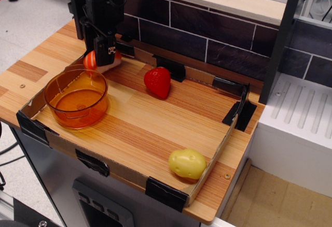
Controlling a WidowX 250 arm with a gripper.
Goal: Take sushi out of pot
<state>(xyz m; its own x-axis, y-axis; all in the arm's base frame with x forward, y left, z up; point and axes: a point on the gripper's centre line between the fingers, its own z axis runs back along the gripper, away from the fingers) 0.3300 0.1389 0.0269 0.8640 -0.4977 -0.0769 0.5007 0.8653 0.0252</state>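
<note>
The sushi [94, 60], orange-red with white stripes over a whitish base, is held low at the back left of the board, just behind the pot. My black gripper [104, 56] comes down from above and is shut on it; its finger covers the sushi's middle. I cannot tell whether the sushi touches the wood. The pot [77, 97], a round translucent orange bowl, stands at the front left and holds nothing.
A red strawberry [157, 81] lies mid-back on the wooden board [140, 128]. A yellow potato [187, 164] sits at the front right corner. A low cardboard rim with black clips [166, 193] edges the board. A dark tiled wall [207, 35] stands behind.
</note>
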